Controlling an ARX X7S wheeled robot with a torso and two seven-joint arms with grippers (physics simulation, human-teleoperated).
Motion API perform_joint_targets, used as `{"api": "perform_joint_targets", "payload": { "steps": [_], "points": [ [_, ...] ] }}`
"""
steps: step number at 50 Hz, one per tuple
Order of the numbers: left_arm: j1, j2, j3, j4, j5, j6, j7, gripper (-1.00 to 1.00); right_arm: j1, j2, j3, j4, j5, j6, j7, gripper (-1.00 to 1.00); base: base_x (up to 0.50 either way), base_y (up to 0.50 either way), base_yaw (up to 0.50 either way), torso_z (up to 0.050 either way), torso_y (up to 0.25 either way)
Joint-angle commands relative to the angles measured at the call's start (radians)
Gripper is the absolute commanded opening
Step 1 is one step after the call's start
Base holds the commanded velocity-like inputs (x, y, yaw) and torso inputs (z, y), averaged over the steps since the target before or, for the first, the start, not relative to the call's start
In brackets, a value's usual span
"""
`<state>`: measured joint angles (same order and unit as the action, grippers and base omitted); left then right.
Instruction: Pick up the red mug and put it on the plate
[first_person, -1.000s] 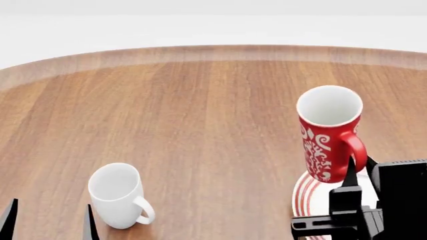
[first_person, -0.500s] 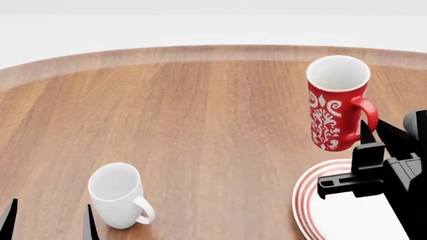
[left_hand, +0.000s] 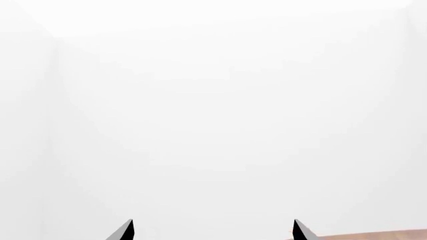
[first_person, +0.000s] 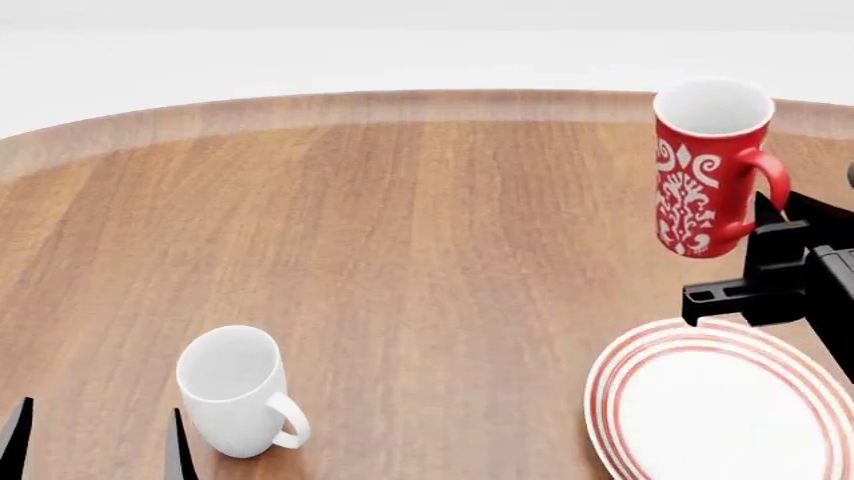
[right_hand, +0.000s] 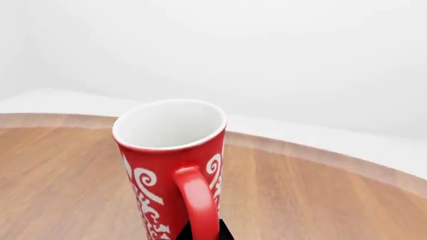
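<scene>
You have the tall red ceramic mug with white ornament (first_person: 710, 168) lifted clear of the round wooden table (first_person: 400, 250), your right gripper (first_person: 771, 222) clamped on its handle. It hangs at the far right, beyond the round white red-ringed plate (first_person: 727, 405). You are carrying it away from the plate. Your left gripper (first_person: 96, 440) waits spread and empty beside the plain white mug (first_person: 240, 392).

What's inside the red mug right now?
The red mug shows only bare white walls in the right wrist view. Its bottom is out of sight, so I can't confirm it's empty.
</scene>
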<state>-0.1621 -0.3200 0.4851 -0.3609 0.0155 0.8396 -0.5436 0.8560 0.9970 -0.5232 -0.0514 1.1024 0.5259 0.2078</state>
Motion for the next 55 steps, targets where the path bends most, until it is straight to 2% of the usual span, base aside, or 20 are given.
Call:
{"api": "perform_joint_targets", "payload": {
  "steps": [1,36,55],
  "points": [
    [0.000,-0.002,0.002,0.001,0.003,-0.002,-0.003,1.00,0.028,-0.046,-0.001,0.167,-0.050,-0.047,-0.122,-1.00,0.00,0.00,0.00,0.000,0.000],
    [-0.003,-0.005,0.007,0.001,0.011,-0.002,-0.013,1.00,0.092,-0.186,-0.077,0.540,-0.216,-0.156,-0.283,-1.00,0.00,0.00,0.00,0.000,0.001],
    [-0.004,-0.008,0.011,0.003,0.012,-0.006,-0.015,1.00,0.026,-0.206,-0.033,0.611,-0.207,-0.266,-0.289,-1.00,0.00,0.00,0.00,0.000,0.000]
  ]
}}
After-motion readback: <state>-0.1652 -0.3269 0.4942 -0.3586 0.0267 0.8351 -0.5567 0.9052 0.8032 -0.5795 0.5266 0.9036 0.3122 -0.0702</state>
